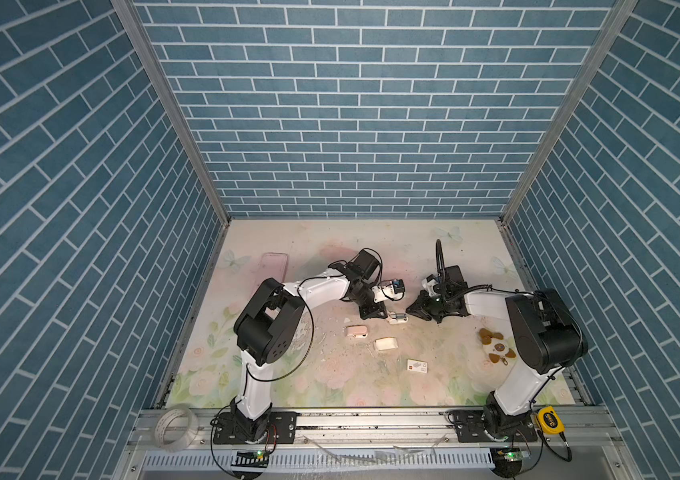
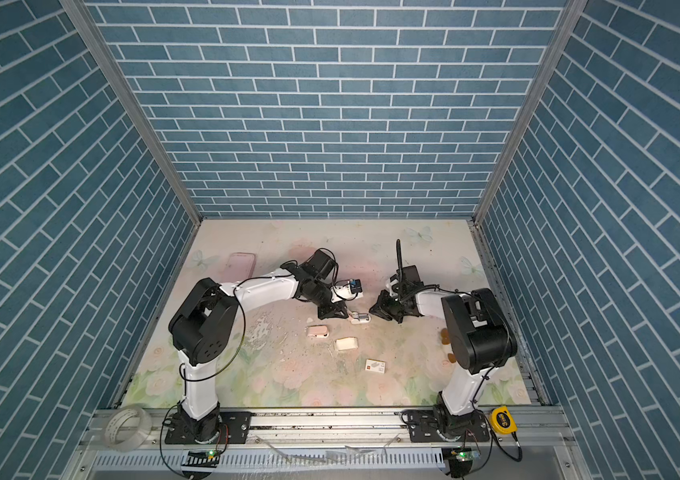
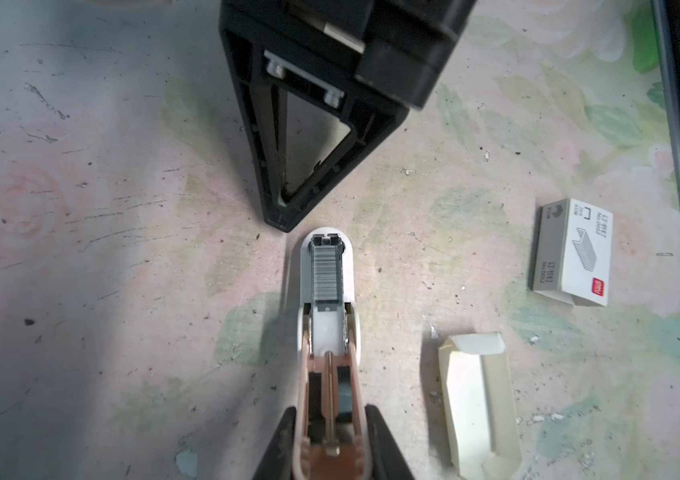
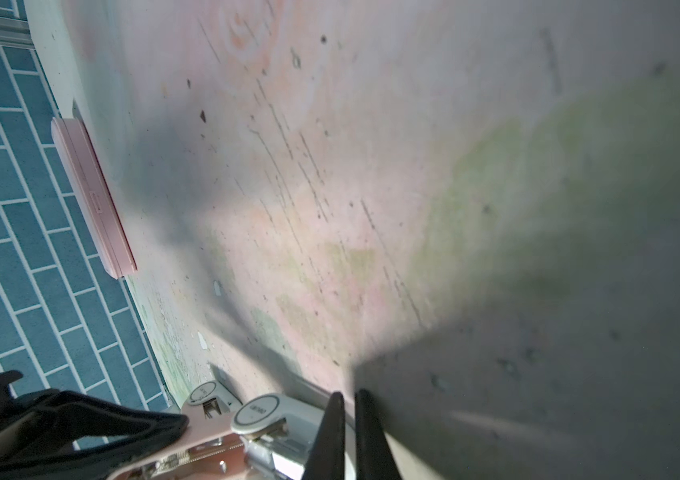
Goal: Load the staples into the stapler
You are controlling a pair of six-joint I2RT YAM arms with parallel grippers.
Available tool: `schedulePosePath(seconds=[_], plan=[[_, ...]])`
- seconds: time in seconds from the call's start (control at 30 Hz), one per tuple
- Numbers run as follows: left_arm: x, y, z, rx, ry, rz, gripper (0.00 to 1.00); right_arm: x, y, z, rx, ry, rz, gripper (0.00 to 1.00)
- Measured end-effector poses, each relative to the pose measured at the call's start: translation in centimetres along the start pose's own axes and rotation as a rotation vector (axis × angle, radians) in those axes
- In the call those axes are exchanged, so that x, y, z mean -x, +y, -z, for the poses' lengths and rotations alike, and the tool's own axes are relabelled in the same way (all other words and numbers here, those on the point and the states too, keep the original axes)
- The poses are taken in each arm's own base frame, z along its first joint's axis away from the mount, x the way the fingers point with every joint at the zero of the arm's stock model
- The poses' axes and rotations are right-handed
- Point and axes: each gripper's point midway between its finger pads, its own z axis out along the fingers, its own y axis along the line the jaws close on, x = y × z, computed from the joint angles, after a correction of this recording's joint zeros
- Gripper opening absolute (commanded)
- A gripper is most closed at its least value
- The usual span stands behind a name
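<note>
You're running two matching arms: the left arm [image 1: 321, 289] and the right arm [image 1: 483, 303] both have glossy white links between bulky black joint housings [image 1: 267, 328], and you can see small holes dotted across the housing's side. Thin black cables [image 1: 311, 332] loop along them, with a curly one [image 1: 477, 287] on the right. Each arm rises from a black base plate [image 1: 255, 428] fixed with screws. Your right gripper [image 3: 282, 220] has black, triangular, open-framed fingers [image 3: 261, 166] with two silver screw heads [image 3: 275, 68] at the root.
</note>
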Motion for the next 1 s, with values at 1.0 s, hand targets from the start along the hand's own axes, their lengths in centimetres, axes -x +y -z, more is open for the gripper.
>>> schedulePosePath(seconds=[1.0], plan=[[-1.2, -2.0, 0.5, 0.001, 0.122, -0.093, 0.21, -5.2, 0.8, 1.2, 0.017, 0.069, 0.04, 0.08]])
